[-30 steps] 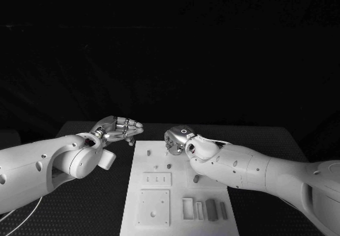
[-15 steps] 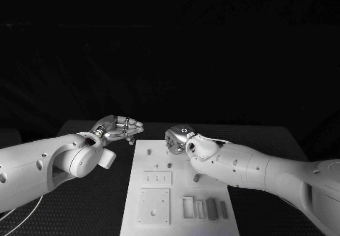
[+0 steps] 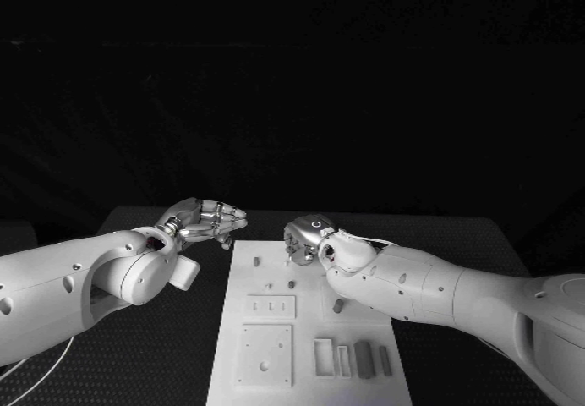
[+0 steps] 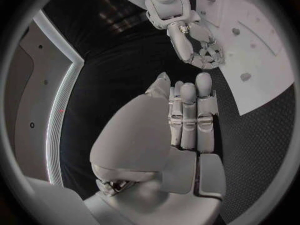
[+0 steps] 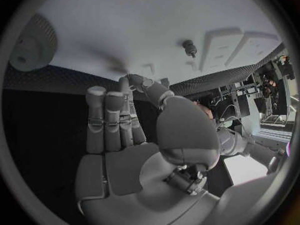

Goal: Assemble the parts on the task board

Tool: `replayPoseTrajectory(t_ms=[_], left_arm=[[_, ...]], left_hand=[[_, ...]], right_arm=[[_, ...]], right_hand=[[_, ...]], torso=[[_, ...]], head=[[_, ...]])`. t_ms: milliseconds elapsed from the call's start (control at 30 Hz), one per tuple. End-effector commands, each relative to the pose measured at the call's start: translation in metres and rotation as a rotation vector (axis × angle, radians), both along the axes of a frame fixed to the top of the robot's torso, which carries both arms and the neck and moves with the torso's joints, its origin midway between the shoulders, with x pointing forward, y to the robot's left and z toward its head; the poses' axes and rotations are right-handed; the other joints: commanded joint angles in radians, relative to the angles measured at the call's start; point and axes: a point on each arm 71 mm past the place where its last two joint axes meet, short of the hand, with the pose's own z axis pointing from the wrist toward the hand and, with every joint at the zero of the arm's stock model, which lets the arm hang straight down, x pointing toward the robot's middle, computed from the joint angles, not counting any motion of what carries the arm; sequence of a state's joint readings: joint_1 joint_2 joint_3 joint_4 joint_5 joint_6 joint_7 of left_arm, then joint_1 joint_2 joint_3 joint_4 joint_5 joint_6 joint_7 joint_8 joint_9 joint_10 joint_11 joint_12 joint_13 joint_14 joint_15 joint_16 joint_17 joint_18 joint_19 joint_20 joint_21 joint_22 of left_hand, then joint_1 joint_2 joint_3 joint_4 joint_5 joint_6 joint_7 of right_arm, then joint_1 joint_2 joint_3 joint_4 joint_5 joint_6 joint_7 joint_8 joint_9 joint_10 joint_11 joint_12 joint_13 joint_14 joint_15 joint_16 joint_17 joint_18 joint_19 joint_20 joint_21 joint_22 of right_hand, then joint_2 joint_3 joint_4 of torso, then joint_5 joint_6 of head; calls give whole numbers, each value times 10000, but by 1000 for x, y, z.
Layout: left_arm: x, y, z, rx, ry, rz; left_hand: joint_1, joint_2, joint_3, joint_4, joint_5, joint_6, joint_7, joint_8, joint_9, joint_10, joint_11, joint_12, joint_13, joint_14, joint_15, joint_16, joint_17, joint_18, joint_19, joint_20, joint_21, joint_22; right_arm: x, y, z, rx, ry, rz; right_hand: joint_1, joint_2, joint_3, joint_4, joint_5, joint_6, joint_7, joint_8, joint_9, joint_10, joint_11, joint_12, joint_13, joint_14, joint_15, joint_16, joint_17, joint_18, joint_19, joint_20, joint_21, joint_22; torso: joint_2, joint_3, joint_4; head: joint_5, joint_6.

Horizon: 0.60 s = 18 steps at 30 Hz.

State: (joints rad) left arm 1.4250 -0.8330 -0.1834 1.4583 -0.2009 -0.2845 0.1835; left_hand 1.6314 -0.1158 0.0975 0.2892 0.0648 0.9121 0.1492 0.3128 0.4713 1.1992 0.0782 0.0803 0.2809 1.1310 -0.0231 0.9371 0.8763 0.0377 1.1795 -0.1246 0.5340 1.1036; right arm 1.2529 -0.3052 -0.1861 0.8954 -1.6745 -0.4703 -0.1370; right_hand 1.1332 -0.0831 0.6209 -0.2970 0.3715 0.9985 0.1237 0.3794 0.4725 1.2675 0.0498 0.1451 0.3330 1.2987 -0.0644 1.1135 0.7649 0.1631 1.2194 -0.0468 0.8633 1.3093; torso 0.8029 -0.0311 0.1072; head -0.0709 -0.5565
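Head cam: up high, looking down and fwd over the black tabletop (image 3: 159, 355), task board (image 3: 305, 338) centre-low, dark backdrop beyond; left arm enters from pic left, right arm from pic right.

Left wrist cam: fisheye, sits right behind left hand (image 4: 187, 120), very close, looking along its fingers (image 4: 204, 92) toward the far corner of the board (image 4: 250, 50); also catches right hand (image 4: 203, 50) over the board.

Right wrist cam: fisheye, close behind right hand (image 5: 137, 130), facing the board surface (image 5: 156, 30) from near.

Shared by all three: far end of the board. Head + left wrist: both hands.
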Motion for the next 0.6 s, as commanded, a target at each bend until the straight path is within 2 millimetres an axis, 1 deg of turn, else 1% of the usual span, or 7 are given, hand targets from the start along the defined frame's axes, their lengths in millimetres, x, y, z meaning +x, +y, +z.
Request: replayPoseTrajectory(t_ms=[33, 67, 167, 200, 300, 600], left_arm=[[0, -2, 2, -72, -40, -123], [0, -2, 2, -72, -40, -123], [0, -2, 2, -71, -40, -112], [0, -2, 2, -70, -40, -104], [0, -2, 2, -70, -38, -105], [1, -2, 1, -61, -38, -98]], left_hand=[[-108, -7, 52, -1, -45, 10, 47, -44, 10, 4, 93, -52, 15, 65, -13, 36, -11, 749, 55, 13, -39, 16], [-108, -8, 51, -1, -45, 9, 47, -44, 10, 3, 93, -53, 15, 65, -13, 36, -11, 749, 55, 13, -39, 16], [-111, -9, 51, 0, -45, 7, 49, -47, 11, 1, 94, -57, 16, 65, -12, 38, -14, 749, 56, 13, -41, 18], [-112, -10, 51, 0, -46, 6, 50, -48, 11, 1, 94, -57, 16, 65, -12, 38, -14, 749, 57, 13, -41, 19], [-114, -12, 50, 0, -46, 4, 52, -50, 11, 1, 95, -60, 17, 64, -12, 40, -16, 750, 57, 14, -42, 20], [-116, -14, 51, -1, -46, -5, 58, -59, 12, 2, 95, -65, 21, 63, -11, 44, -22, 751, 59, 14, -46, 24]], right_arm=[[0, 0, -3, -88, 270, -47], [1, 0, -3, -81, 283, -50], [1, -1, -3, -50, 309, -74], [1, -1, -3, -12, 294, -92], [1, -2, -3, 3, 298, -112], [1, -2, -2, 145, 240, -93]], right_hand=[[-50, -132, -5, 80, 51, -187, 5, -132, 357, -229, 98, -137, -16, -7, 113, 58, -24, 987, -28, -45, 71, 195], [-52, -148, -3, 81, 52, -241, 29, -171, 341, -270, 113, -163, -17, -12, 128, 61, -29, 987, -33, -43, 71, 194], [-56, -245, 11, 83, 51, -636, 206, -442, 215, -455, 188, -289, -23, -50, 200, 80, -55, 987, -65, -24, 70, 189], [-54, -271, 19, 86, 51, -717, 251, -502, 183, -537, 222, -349, -42, -66, 231, 88, -64, 987, -76, -17, 69, 187], [-56, -339, 18, 86, 48, -919, 339, -633, 112, -594, 253, -403, -57, -85, 261, 104, -78, 987, -87, -7, 70, 185], [-118, -468, -24, 110, 41, -1031, 403, -715, 50, -617, 274, -449, -65, -89, 283, 151, -91, 987, -76, 5, 87, 185]], torso=[[-3, -4, -19], [-3, -4, -19], [-2, 0, -20], [-1, -1, -21], [3, 6, -27], [0, 10, -23]], head=[[21, -30], [21, -30], [18, 6], [13, -4], [33, -10], [42, -6]])
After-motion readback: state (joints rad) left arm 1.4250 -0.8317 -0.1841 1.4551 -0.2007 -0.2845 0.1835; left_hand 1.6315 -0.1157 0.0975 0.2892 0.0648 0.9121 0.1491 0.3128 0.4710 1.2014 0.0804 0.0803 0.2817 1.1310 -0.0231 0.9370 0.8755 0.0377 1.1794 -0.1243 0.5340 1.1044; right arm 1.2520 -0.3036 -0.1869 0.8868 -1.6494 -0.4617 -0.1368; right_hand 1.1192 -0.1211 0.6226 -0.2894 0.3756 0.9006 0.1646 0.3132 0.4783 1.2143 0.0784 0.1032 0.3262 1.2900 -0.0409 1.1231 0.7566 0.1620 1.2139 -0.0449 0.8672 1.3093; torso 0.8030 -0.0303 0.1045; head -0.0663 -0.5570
